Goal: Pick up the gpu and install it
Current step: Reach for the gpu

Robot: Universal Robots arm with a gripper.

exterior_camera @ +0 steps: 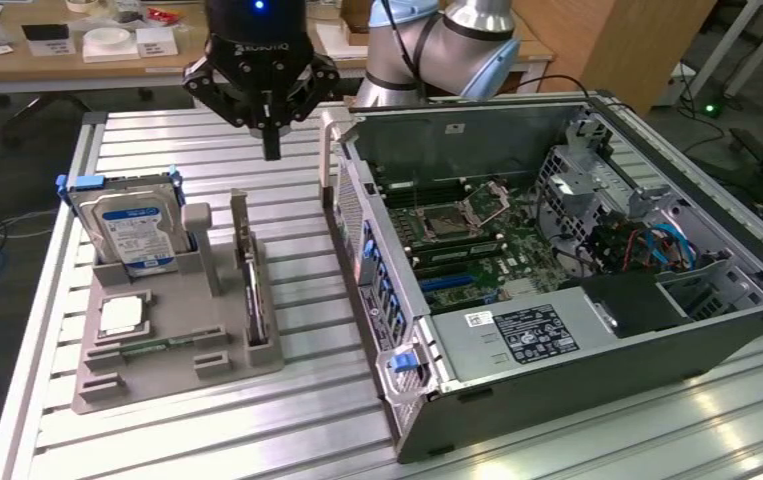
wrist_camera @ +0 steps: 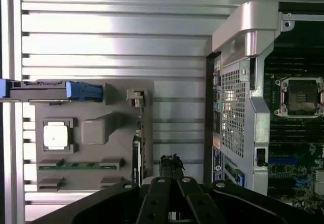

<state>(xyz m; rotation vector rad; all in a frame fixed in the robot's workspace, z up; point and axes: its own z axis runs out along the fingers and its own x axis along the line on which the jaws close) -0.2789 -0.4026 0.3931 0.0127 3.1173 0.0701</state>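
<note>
**A:** How was the gripper [exterior_camera: 272,146] found?

**B:** It was seen pointing straight down over the slatted table [exterior_camera: 288,400]. Its jaws were pressed fully together. Nothing was gripped and nothing was touched.

**A:** And where was the gpu [exterior_camera: 250,285] placed relative to it?

**B:** The gpu was found below the fingertips and off to the side away from the computer case [exterior_camera: 488,135], clear of the tool. It was stood upright on its long edge in a slot of the grey holder [exterior_camera: 174,375], with its metal bracket at the end nearer the gripper. In the wrist view the card [wrist_camera: 136,155] was seen edge-on, just beside the closed tips [wrist_camera: 172,164].

**A:** What else was noted on that holder, further from the tool?

**B:** Beyond the card, a green memory stick [exterior_camera: 154,348] was seen standing on its long edge in a slot and a square processor chip [exterior_camera: 120,315] lying flat in its recess. A hard drive [exterior_camera: 134,230] with blue rails was stood upright at the holder's outer corner.

**A:** And on the tool's other side?

**B:** The case was seen lying open on the table. The motherboard and its processor socket [exterior_camera: 455,215] were exposed inside, lower than the fingertips.
</note>
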